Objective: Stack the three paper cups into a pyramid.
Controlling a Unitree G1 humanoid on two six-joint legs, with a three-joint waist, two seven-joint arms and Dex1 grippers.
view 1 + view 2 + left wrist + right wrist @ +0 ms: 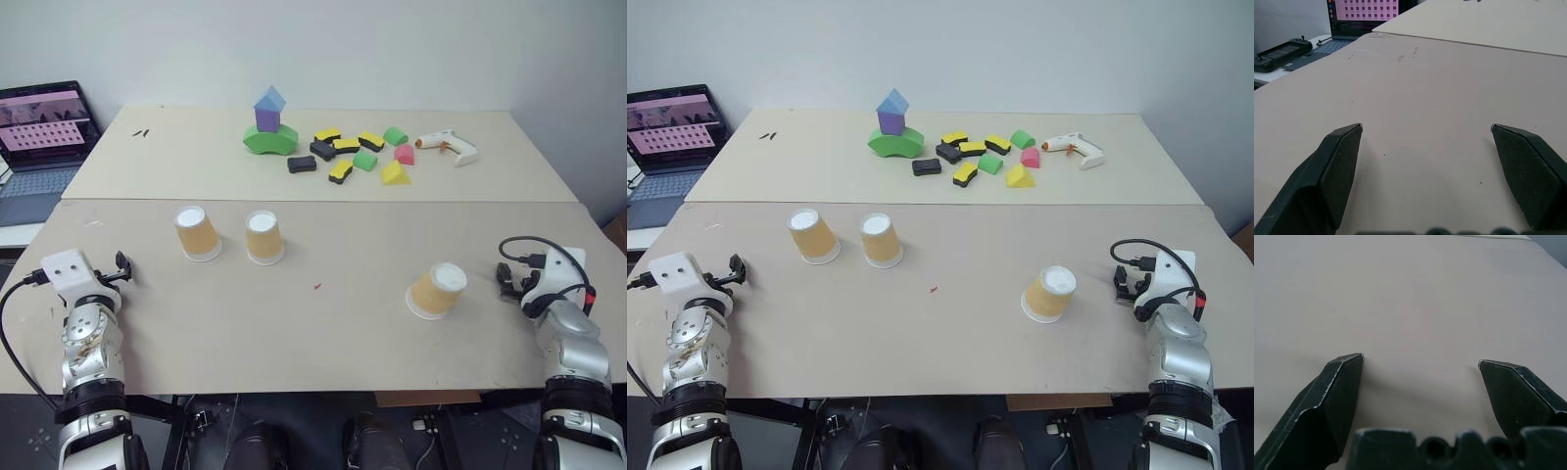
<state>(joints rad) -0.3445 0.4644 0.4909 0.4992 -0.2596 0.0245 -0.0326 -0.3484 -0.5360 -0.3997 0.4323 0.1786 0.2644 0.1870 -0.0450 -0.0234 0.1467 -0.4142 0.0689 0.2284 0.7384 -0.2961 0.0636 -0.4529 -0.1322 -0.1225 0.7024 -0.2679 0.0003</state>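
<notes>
Three tan-orange paper cups stand upside down, white bases up, on the near beige table. Two of them, the left cup [196, 233] and the middle cup [264, 237], are side by side left of centre with a small gap between them. The right cup [437, 290] stands alone further right. My left gripper [122, 266] hovers near the table's left edge, well left of the pair, open with nothing between its fingers [1342, 161]. My right gripper [509, 279] sits just right of the lone cup, also open and empty, its fingers [1337, 391] over bare tabletop.
On the far table are a blue-purple-green block tower [269, 125], several loose foam blocks [353, 157] and a white glue gun [449, 146]. A laptop [44, 132] stands off the left side. A seam [313, 201] divides the two tabletops.
</notes>
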